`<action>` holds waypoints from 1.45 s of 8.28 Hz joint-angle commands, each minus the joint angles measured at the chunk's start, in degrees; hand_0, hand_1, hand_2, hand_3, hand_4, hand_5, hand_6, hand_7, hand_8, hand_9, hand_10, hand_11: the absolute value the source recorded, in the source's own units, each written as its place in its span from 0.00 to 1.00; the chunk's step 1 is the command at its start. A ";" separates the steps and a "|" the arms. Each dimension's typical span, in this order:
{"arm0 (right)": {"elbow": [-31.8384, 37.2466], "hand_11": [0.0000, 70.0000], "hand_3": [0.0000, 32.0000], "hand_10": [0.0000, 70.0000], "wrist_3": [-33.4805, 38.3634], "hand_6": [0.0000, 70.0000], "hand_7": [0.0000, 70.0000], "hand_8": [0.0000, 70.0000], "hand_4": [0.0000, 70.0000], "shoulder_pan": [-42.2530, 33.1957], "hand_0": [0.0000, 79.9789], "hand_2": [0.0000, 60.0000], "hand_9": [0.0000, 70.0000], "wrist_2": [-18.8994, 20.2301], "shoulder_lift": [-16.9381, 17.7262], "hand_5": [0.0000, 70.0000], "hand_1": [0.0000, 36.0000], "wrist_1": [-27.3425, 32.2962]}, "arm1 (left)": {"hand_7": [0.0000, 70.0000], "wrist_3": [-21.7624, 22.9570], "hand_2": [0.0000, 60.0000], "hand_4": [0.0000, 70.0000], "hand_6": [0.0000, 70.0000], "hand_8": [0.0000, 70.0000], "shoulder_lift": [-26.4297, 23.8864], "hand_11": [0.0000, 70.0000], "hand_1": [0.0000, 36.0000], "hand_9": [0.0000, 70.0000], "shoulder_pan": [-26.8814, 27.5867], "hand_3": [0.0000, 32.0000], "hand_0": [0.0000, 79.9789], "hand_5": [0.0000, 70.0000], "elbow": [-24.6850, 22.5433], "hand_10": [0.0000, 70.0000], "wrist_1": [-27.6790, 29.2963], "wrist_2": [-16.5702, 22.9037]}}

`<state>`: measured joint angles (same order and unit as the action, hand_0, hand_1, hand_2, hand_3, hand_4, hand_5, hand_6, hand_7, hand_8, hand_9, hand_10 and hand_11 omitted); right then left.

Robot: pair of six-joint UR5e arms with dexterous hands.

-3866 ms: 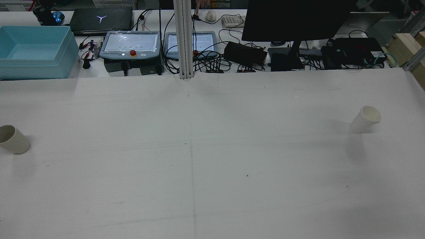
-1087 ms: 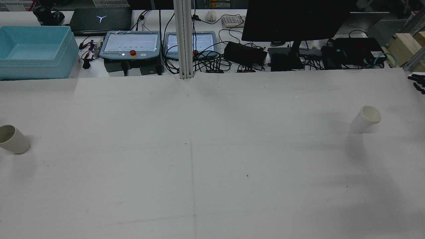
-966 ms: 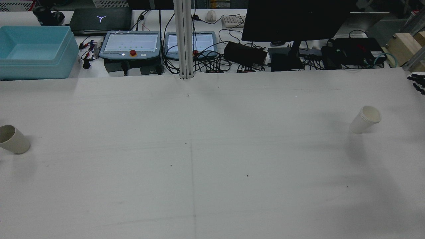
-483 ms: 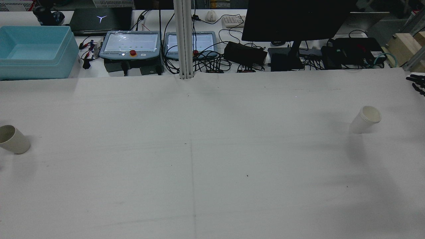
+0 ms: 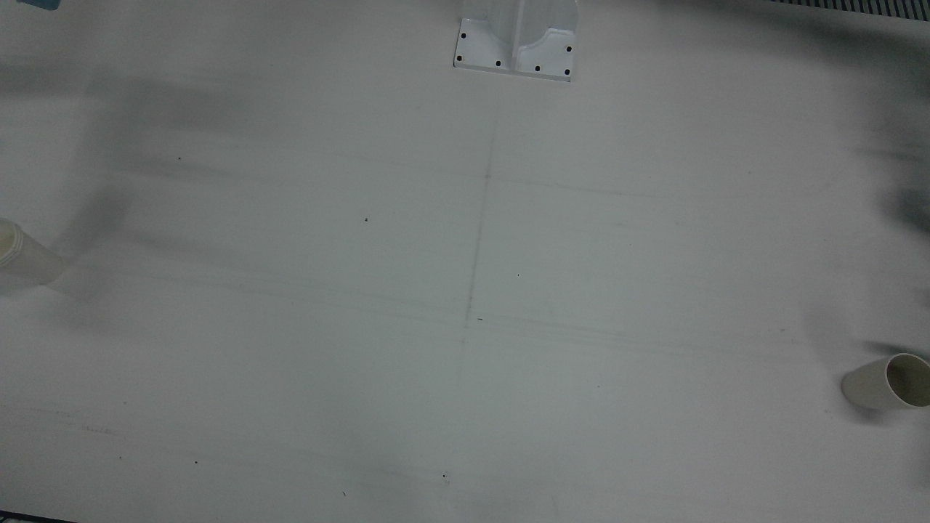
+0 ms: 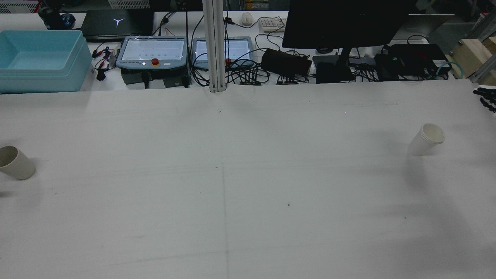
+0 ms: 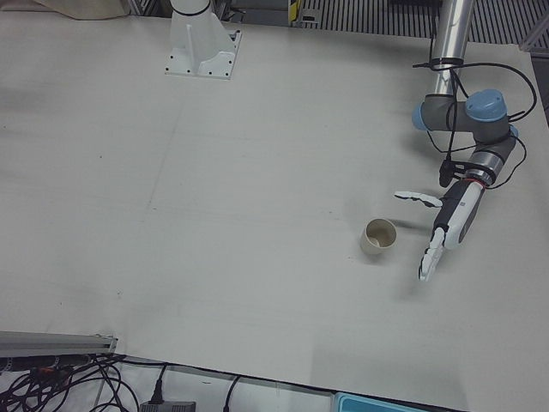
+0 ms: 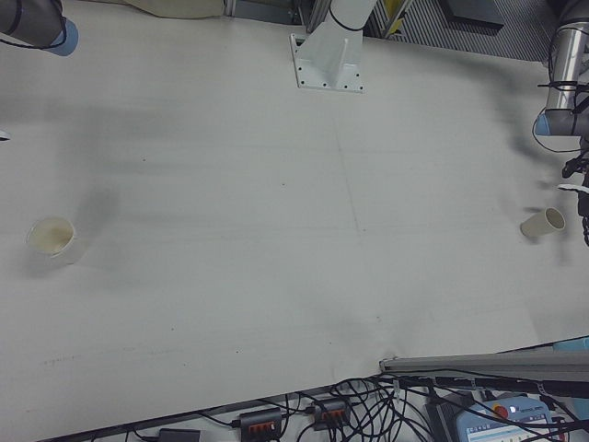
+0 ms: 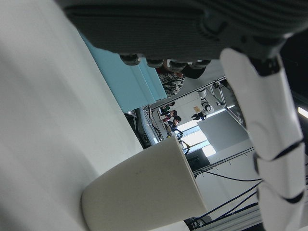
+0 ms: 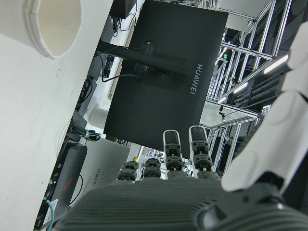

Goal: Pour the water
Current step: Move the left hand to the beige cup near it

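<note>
a: how far along am i?

b: barely started. my left hand is spread wide, empty, just beside the beige cup by the left edge. further off, the white cup stands near the right edge; my right hand is apart from it, fingers extended. no grasp, no pour yet.

surface: white table, faint seam line down its middle | beige cup upright near the robot's left edge | white cup upright near the right edge | white pedestal base bolted at the robot-side edge, centre
</note>
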<state>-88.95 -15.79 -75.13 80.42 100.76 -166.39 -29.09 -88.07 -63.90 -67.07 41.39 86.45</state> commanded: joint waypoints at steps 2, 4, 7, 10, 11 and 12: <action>0.00 0.10 0.00 0.06 -0.03 0.16 0.32 0.04 0.14 0.16 0.52 0.22 0.11 0.00 0.05 0.32 0.25 -0.07 | 0.00 -4.48 0.19 0.00 0.00 0.00 0.10 0.00 0.43 0.00 2.11 0.00 0.58 0.00 -2.72 0.00 -2.11 -0.31; 0.00 0.10 0.00 0.06 -0.12 0.17 0.32 0.04 0.15 0.33 0.52 0.22 0.12 0.00 0.05 0.33 0.26 -0.07 | 0.00 -5.18 0.21 0.00 0.00 0.00 0.10 0.00 0.43 0.00 2.72 0.00 0.58 0.00 -1.93 0.00 -1.76 -0.49; 0.00 0.10 0.00 0.06 -0.38 0.17 0.32 0.04 0.14 0.60 0.52 0.22 0.11 0.00 0.05 0.33 0.26 0.02 | 0.00 -6.24 0.24 0.00 0.00 0.00 -0.34 0.00 0.46 0.00 4.57 0.00 0.58 0.00 -0.87 0.00 -1.75 -2.15; 0.00 0.10 0.00 0.06 -0.38 0.17 0.32 0.05 0.14 0.69 0.53 0.23 0.12 0.00 0.05 0.33 0.27 0.02 | 0.00 -6.24 0.31 0.00 0.00 0.00 -3.58 0.00 0.60 0.00 4.66 0.00 0.61 0.00 2.37 0.00 -2.28 -2.25; 0.00 0.10 0.00 0.06 -0.38 0.16 0.32 0.04 0.13 0.69 0.53 0.22 0.11 0.00 0.05 0.32 0.27 0.02 | 0.00 -6.24 0.33 0.00 0.00 0.00 -4.03 0.00 0.60 0.00 4.92 0.00 0.61 0.00 2.38 0.00 -2.54 -2.25; 0.00 0.10 0.00 0.06 -0.38 0.16 0.32 0.04 0.13 0.69 0.53 0.22 0.11 0.00 0.05 0.32 0.27 0.02 | 0.00 -6.24 0.32 0.00 0.00 0.00 -4.04 0.00 0.58 0.00 5.10 0.00 0.61 0.00 2.47 0.00 -2.54 -2.25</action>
<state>-88.94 -16.18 -74.45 80.42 100.79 -166.38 -35.31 -91.27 -59.15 -65.26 39.07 84.22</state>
